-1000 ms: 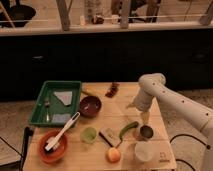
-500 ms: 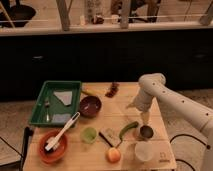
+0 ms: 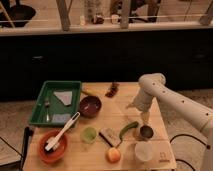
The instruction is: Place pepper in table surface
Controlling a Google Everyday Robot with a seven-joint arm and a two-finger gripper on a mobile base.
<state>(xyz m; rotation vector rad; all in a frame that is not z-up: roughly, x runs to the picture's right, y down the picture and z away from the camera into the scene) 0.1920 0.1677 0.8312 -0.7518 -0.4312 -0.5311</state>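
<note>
White robot arm (image 3: 172,100) reaches in from right edge of frame over table surface (image 3: 120,107). Gripper (image 3: 145,119) hangs right of centre, fingers spread, nothing pinched. Pepper (image 3: 128,129) lies flat on planks just below-left of gripper, beside small metal cup (image 3: 146,132). Green tray (image 3: 55,102) at left, dark bowl (image 3: 90,106) near centre, orange fruit (image 3: 113,155) at lower edge.
</note>
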